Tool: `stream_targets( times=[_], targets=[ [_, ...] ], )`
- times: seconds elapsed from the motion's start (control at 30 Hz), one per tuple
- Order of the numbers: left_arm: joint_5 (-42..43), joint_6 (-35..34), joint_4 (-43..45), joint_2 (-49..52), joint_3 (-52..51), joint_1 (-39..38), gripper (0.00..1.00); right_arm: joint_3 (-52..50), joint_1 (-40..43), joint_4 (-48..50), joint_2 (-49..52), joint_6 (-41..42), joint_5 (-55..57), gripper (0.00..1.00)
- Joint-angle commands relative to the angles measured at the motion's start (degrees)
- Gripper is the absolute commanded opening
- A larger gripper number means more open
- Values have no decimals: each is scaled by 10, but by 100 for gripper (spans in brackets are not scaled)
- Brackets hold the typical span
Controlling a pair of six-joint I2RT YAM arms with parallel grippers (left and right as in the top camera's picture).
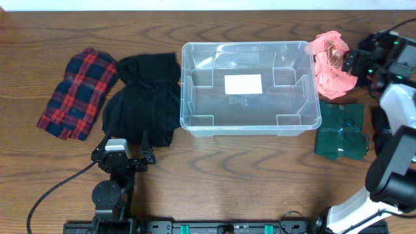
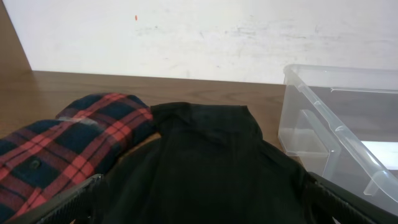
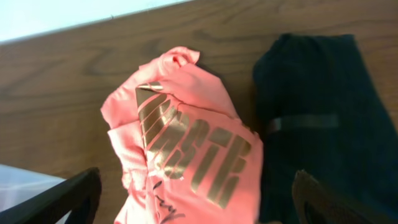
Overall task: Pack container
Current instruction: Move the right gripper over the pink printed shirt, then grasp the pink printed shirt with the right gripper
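Observation:
The clear plastic container point(image 1: 247, 46) stands empty mid-table, a white label point(image 1: 243, 84) on its base. Its corner shows in the left wrist view point(image 2: 336, 130) and the right wrist view point(image 3: 25, 186). A black garment point(image 1: 143, 97) and a red-and-blue plaid shirt point(image 1: 78, 94) lie to its left. My left gripper point(image 1: 125, 144) is open at the black garment's near edge, with the black cloth point(image 2: 205, 155) below its fingers point(image 2: 202, 186). A pink garment with gold lettering point(image 1: 331, 62) lies at the container's right. My right gripper point(image 1: 352, 63) is open above it point(image 3: 196, 177).
A folded dark green garment point(image 1: 341, 130) lies at the right front, next to the pink garment point(image 3: 186, 143); it shows in the overhead view. The plaid shirt point(image 2: 56, 149) lies left of the black garment. A white wall backs the table's far edge.

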State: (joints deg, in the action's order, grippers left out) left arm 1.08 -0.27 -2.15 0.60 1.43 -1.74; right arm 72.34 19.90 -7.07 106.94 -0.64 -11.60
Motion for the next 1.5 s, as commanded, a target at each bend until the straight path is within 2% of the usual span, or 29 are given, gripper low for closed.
stream_targets(
  times=[0.0, 0.3, 0.47, 0.6, 0.7, 0.83, 0.97, 1.07, 1.3, 1.47],
  targets=[
    [-14, -9, -19, -3, -12, -3, 98, 7, -18, 17, 35, -14, 87, 99],
    [-14, -9, -19, -3, -12, -3, 98, 7, -19, 38, 103, -7, 80, 99],
    [-14, -9, -19, -3, -12, -3, 98, 7, -20, 13, 118, -6, 47, 99],
    [-14, -9, -19, -3, -12, -3, 98, 7, -20, -13, 118, 25, 5, 99],
    [-14, -9, -19, -3, -12, -3, 98, 7, -20, -33, 118, 54, -33, 98],
    [-14, -9, -19, -3, -12, -3, 98, 7, -20, -50, 117, 84, -99, 88],
    [-14, -9, -19, -3, -12, -3, 98, 8, -20, -71, 104, 109, -97, 88],
    [-14, -9, -19, -3, -12, -3, 98, 8, -18, -86, 79, 101, -47, 90],
    [-14, -9, -19, -3, -12, -3, 98, 8, -18, -93, 14, 4, 17, 99],
    [-14, -9, -19, -3, -12, -3, 98, 7, -18, -59, 14, -20, 37, 99]
  ],
)
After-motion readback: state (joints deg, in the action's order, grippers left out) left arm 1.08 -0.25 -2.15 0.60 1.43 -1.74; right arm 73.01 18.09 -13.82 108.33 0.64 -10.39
